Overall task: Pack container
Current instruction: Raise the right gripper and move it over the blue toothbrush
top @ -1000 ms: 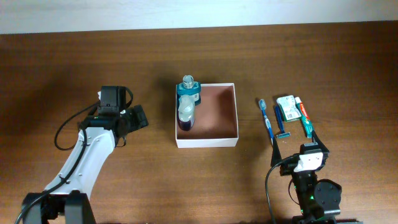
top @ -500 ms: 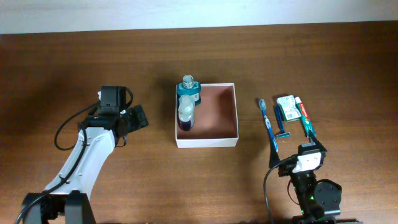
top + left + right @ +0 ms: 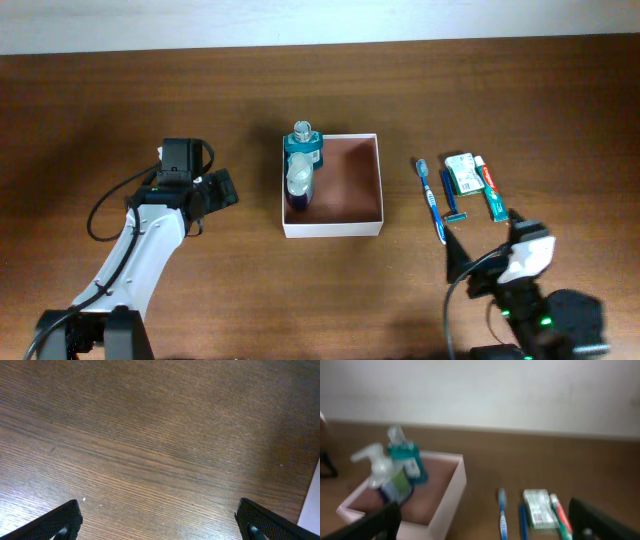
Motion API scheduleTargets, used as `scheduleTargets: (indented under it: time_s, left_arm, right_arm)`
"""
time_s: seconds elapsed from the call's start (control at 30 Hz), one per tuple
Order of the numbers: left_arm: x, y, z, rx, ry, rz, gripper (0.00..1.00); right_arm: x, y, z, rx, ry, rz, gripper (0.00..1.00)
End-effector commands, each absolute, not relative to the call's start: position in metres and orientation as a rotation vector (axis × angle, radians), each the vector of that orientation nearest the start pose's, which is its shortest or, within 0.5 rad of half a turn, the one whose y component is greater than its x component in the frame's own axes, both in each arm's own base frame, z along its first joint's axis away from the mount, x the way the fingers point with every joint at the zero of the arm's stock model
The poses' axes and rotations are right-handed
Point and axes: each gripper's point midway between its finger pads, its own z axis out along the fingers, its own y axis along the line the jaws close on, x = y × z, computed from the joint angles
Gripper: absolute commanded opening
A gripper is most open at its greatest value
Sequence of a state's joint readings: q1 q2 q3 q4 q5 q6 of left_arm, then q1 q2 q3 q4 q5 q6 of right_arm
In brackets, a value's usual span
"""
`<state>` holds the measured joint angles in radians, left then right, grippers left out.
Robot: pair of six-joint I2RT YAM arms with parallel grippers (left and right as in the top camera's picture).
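Overhead, container (image 3: 345,229) lies between left hand (image 3: 224,190) and right hand (image 3: 480,227), touching neither.

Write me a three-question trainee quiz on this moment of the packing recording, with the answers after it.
1. True or false: the container is empty.
2. Where do the toothbrush, razor, packet and toothpaste lie? A) in the container; B) on the table to its right; C) on the table to its left.
3. Short answer: what do the left gripper and right gripper hold?

Key
1. False: two bottles are already in it, at its left wall.
2. B.
3. Nothing; both are open and clear of every item.
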<state>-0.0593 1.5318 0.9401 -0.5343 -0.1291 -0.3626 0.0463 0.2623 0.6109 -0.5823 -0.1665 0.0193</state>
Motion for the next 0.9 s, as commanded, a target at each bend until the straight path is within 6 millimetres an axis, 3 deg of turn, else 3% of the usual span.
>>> scheduleTargets:
  time_s: [0.0, 0.13, 0.3, 0.6, 0.77, 0.87]
  left_arm:
    - [0.350, 0.004, 0.065, -0.440, 2.655, 0.064, 0.99]
    - [0.350, 0.004, 0.065, -0.440, 2.655, 0.064, 0.99]
    - [0.350, 0.004, 0.065, -0.440, 2.656, 0.064, 0.99]
    - [0.350, 0.004, 0.065, -0.440, 2.655, 0.064, 1.00]
    - [0.350, 0.004, 0.065, -0.440, 2.655, 0.064, 0.99]
    - [0.350, 0.004, 0.065, -0.440, 2.655, 0.064, 0.99]
  right_arm:
    - [0.216, 0.023, 0.297, -0.065, 1.890, 0.126, 0.98]
    - [0.229, 0.021, 0.302, -0.099, 2.089, 0.092, 0.98]
    - [0.257, 0.020, 0.289, -0.095, 2.282, 0.076, 0.98]
    - [0.288, 0.023, 0.221, -0.147, 2.570, 0.082, 0.97]
    - [0.299, 0.030, 0.184, -0.184, 2.703, 0.131, 0.61]
    - [0.304, 0.030, 0.163, -0.184, 2.774, 0.137, 0.52]
